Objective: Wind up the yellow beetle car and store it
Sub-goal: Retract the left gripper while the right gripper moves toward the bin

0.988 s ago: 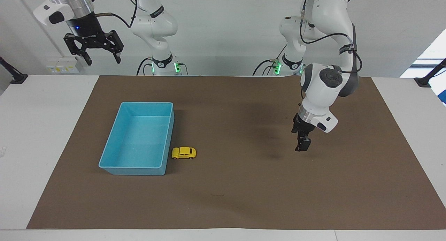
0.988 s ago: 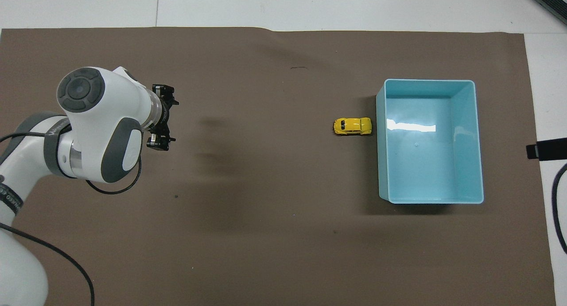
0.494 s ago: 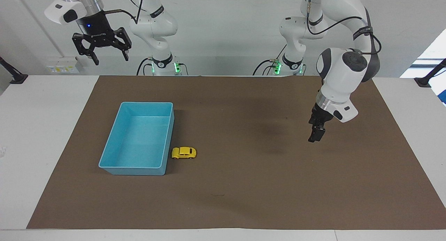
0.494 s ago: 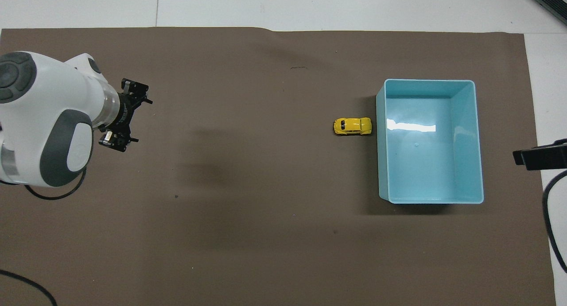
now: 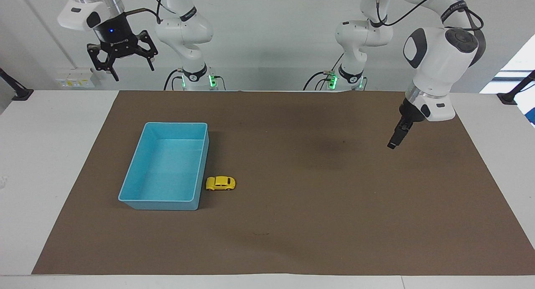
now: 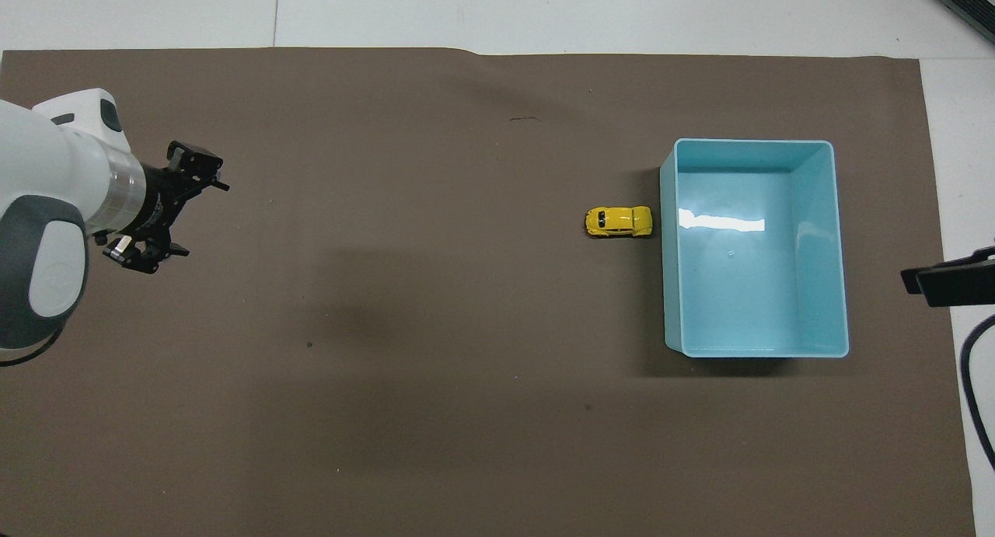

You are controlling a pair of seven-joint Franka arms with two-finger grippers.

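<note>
**Beetle car on the mat, both hands up and empty**

While the yellow beetle car (image 5: pixel 220 183) sits on its wheels on the brown mat (image 5: pixel 292 222), nobody has a hold of it. It is parked just beside the long wall of the light-blue bin (image 5: pixel 164 201), on the side facing the left arm's end of the counter (image 5: pixel 50 176), with one end close to the wall; whether it actually touches the bin I cannot tell. The bin itself is empty.

Up high at the right arm's end, the right hand (image 5: pixel 121 67) hangs in the air above the counter's side end, beyond the bin, fingers spread wide, carrying nothing. Over at the other end, the left hand (image 5: pixel 395 140) is raised above the mat, tilted, well apart from the car; in the overhead view its two fingers (image 6: pixel 198 160) stand clearly apart, and nothing is between them either.

So where are we? As I read it, this is the very start: the car is neither wound nor stored, and no approach to it looks committed. The right hand is the one on the car's end of the counter, so it seems the natural pick.

The next move calls for a reach down to a very small target. The car's roof is rounded, so the fingers should close across its flanks, and the bin wall right alongside leaves little room at that end. Winding likely means pressing it down and dragging it backward along the mat, away from the bin wall, before lifting it over the rim and releasing it inside.
</note>
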